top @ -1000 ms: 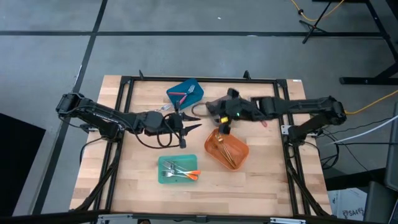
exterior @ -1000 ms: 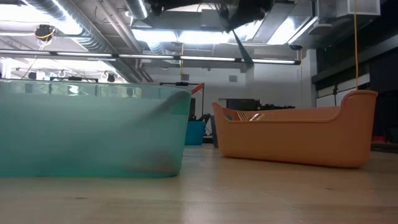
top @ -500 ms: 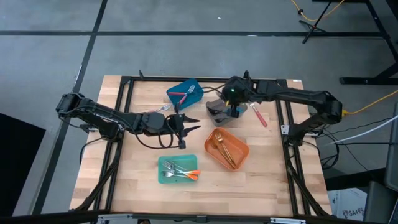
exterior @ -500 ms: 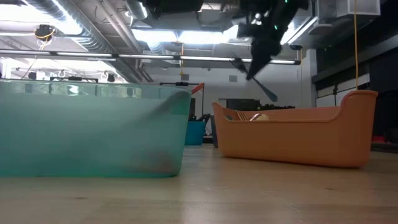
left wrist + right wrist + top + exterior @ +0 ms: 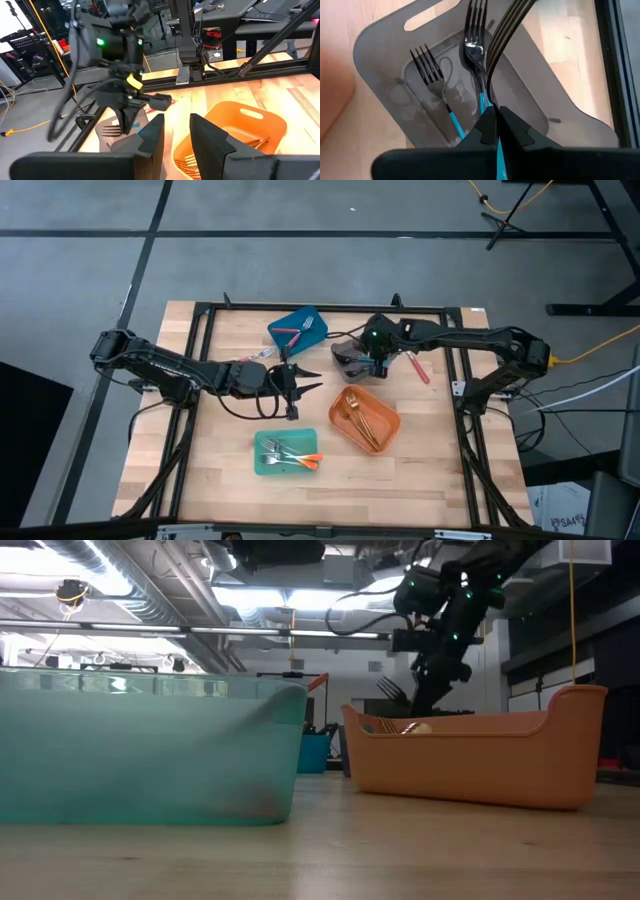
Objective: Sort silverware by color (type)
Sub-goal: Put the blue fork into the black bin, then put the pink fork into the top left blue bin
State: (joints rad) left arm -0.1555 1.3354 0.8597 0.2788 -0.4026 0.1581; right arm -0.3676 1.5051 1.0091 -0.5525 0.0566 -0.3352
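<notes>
My right gripper [image 5: 494, 112] is shut on a blue-handled fork [image 5: 506, 30] above the grey bin [image 5: 348, 358]. Two more blue-handled forks [image 5: 431, 75] lie flat on that bin's floor. In the low view the held fork's tines [image 5: 392, 692] show beside the gripper [image 5: 425, 700], behind the orange bin [image 5: 470, 755]. My left gripper [image 5: 312, 378] stands open at mid-table, level, with nothing between its fingers [image 5: 155, 135]. The blue bin [image 5: 298, 330] holds a red-handled piece, the orange bin [image 5: 365, 418] gold pieces, and the teal bin [image 5: 285, 452] orange-handled forks. My right gripper pinches the fork between its two fingers at the neck where the blue handle begins [image 5: 490, 97]. The fingers slant down from above. The fork sticks out ahead of the fingertips, tines foremost, lifted clear above the grey bin's floor.
A pink-handled utensil [image 5: 415, 367] lies on the wood to the right of the grey bin. A black frame rail [image 5: 320, 308] runs along the table's far edge and sides. Bare wood lies at the near left and near right.
My right gripper has carried the fork from above the orange bin's far end toward the far edge, over the grey bin, has come down and has tipped steeper. It has stayed shut on the fork.
</notes>
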